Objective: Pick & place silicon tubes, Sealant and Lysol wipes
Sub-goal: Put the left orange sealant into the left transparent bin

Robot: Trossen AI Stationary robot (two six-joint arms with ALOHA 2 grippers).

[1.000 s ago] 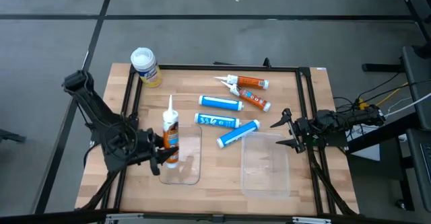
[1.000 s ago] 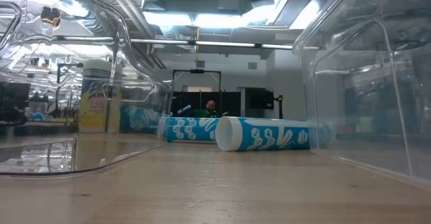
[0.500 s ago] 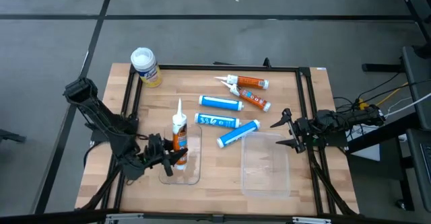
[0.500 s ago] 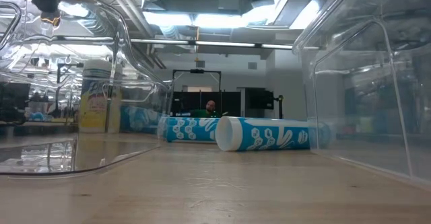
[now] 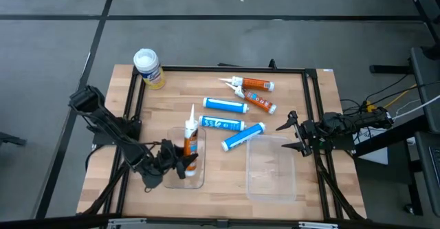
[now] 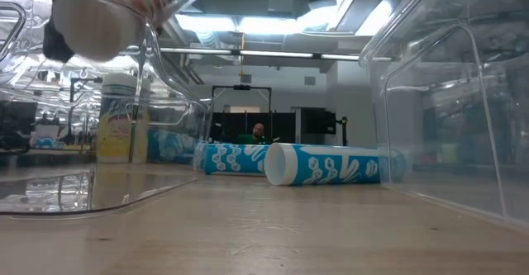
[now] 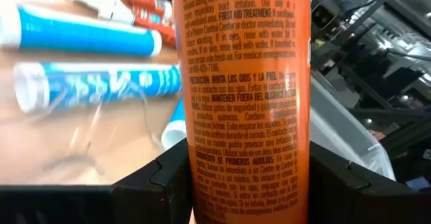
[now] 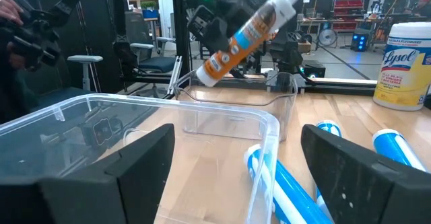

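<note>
The left pincer (image 5: 180, 161) is clamped on the base end of an orange tube (image 5: 190, 142), holding it in the air over the left clear bin (image 5: 194, 179). The tube's long axis is tilted, white nozzle pointing up and toward the far edge of the desk (image 5: 206, 91); in the left wrist view its printed orange body (image 7: 242, 96) fills the gap between the two dark fingers. From the right wrist view the same tube (image 8: 246, 32) slants above the bin's rim, nozzle highest.

There are two clear bins: the left one under the held tube and a larger one (image 5: 272, 188) toward the near right corner. Three blue tubes lie flat in the middle of the desk: one (image 5: 225, 104) and a second (image 5: 221, 124) lying across the desk from side to side, and a third (image 5: 243, 136) lying aslant beside the larger bin. Two more orange tubes lie near the far edge, one (image 5: 251, 84) running side to side, the other (image 5: 255, 101) aslant, making three orange tubes in all.

One yellow wipes canister (image 5: 148, 67) stands upright at the far left corner, white lid on top.

The right pincer (image 5: 291, 133) waits at the right edge of the desk, fingers spread apart and holding nothing.
</note>
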